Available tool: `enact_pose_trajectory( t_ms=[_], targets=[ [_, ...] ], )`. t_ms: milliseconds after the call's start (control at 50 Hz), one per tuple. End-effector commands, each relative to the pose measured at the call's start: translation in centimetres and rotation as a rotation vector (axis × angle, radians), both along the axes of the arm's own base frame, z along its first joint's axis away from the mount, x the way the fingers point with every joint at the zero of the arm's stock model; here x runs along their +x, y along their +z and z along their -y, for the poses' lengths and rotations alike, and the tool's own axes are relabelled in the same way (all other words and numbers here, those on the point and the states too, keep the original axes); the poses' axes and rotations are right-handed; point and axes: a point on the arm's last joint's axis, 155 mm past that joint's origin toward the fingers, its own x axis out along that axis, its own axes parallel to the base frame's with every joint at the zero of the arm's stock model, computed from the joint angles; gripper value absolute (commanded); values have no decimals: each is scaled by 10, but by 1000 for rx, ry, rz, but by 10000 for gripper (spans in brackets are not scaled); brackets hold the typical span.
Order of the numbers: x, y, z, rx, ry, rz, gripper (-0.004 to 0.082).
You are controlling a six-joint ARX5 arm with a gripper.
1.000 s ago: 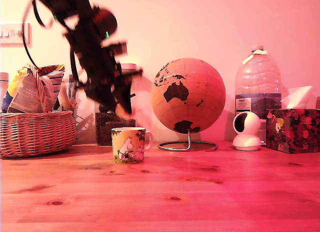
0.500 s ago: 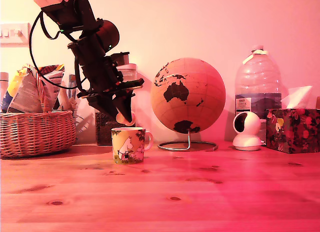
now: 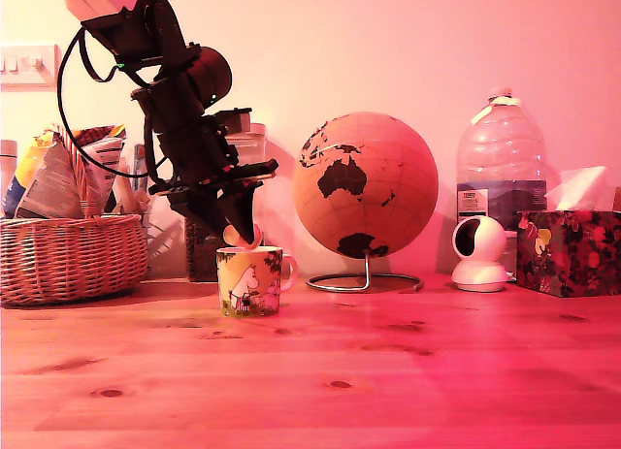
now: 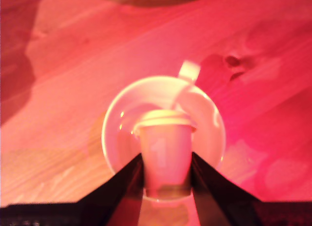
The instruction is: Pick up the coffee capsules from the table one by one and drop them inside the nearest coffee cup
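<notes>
Your claw (image 4: 165, 179) grips one coffee capsule (image 4: 165, 153) directly over the mug (image 4: 214, 138); capsule's long axis runs between the fingers, rim facing away.

From the exterior view I can't see inside the coffee cup (image 3: 249, 281). The capsule (image 3: 237, 237) is mostly hidden behind my gripper (image 3: 241, 232). The arm's upper part runs off the top edge. The wrist view is blurred throughout.
</notes>
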Motion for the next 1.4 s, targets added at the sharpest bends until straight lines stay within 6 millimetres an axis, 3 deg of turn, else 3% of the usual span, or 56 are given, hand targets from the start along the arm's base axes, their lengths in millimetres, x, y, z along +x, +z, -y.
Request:
enact_pose_trajectory(
  t_ms=[0, 60, 120, 160, 220, 280, 320, 520, 620, 740, 820, 960, 1200, 1380],
  targets=[
    [5, -13, -1, 8, 0, -10, 113],
    [6, -11, 0, 4, 0, -2, 119],
    [8, -10, 1, 0, 0, 7, 185],
    [10, -8, 2, -4, 0, 17, 297],
    [12, -6, 2, -4, 4, 27, 534],
    [14, -4, 0, 3, 10, 35, 672],
    [15, -4, 1, 1, 9, 37, 704],
    [15, 0, 1, -2, 9, 45, 704],
    [13, 4, 0, -1, 8, 45, 664],
    [9, 16, -1, -3, 5, 51, 535],
    [3, 29, -3, -7, 4, 55, 374],
    [-4, 60, -4, -29, -2, 91, -29],
    [-11, 108, -8, -51, -17, 183, -11],
    [-14, 119, -17, -69, -7, 199, -11]
  ],
)
